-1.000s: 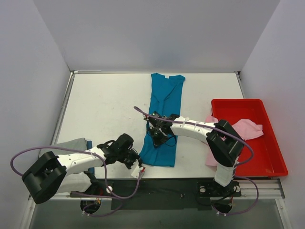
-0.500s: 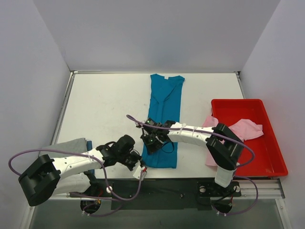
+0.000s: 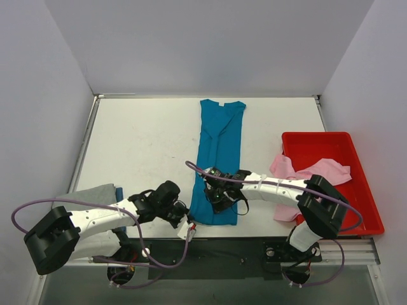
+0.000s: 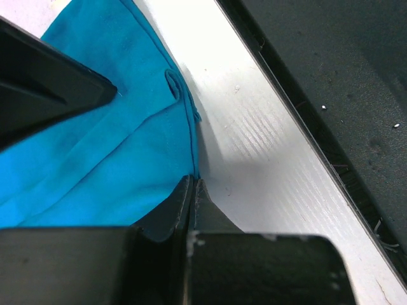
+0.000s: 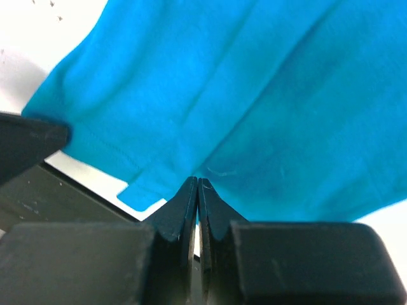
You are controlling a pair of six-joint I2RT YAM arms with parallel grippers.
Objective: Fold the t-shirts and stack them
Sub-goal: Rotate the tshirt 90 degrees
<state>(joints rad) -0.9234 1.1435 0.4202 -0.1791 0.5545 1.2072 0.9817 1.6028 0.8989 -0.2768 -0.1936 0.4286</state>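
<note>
Three shirts are awaiting stacking: the teal shirt (image 3: 220, 136) is lying at centre as a narrow strip, with the left gripper (image 4: 193, 183) clamping its 6 o'clock hem; the pink shirt (image 3: 331, 170) is drooping unfolded over the red tray (image 3: 365, 190) at 3 o'clock; the grey shirt (image 3: 95, 192) is sitting at 8 o'clock.

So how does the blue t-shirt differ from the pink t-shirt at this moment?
The blue t-shirt lies flat on the table as a long narrow strip, while the pink t-shirt is crumpled. The blue t-shirt rests wholly on the table, but the pink t-shirt lies partly in the red tray and spills over its rim onto the table. Both are plain cloth with no print visible.
</note>
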